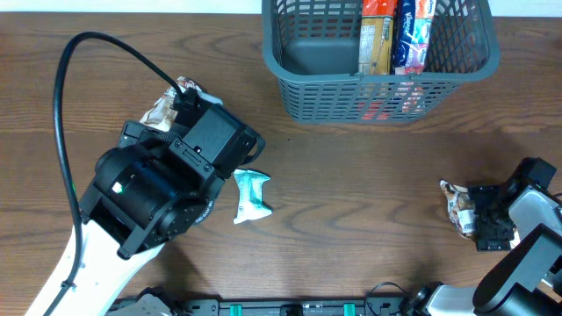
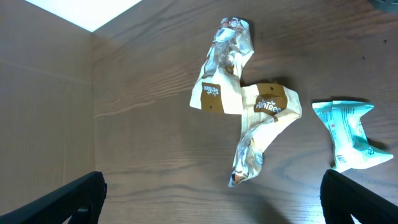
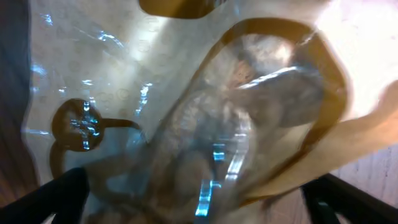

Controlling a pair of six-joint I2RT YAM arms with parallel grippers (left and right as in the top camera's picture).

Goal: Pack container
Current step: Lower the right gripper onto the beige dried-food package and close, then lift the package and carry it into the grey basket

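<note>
The dark grey-blue slatted container (image 1: pixel 307 92) stands at the back right and holds several upright snack packets (image 1: pixel 395 35). My left gripper (image 2: pixel 214 202) is wide open and empty, hovering over two crumpled cream-and-brown packets (image 2: pixel 221 74) (image 2: pixel 267 127); a teal packet (image 2: pixel 348 134) lies to their right. In the overhead view my left arm covers most of the cream packets (image 1: pixel 162 107), and the teal packet (image 1: pixel 250 195) lies beside it. My right gripper (image 3: pixel 199 199) is open, with one finger on each side of another cream-and-brown packet (image 3: pixel 205 106) (image 1: pixel 455 204) low on the table.
A black cable (image 1: pixel 66 96) loops over the table's left side. The left arm's bulky body (image 1: pixel 158 189) sits above the table's left middle. Bare wood lies between the teal packet and the right gripper (image 1: pixel 481 219).
</note>
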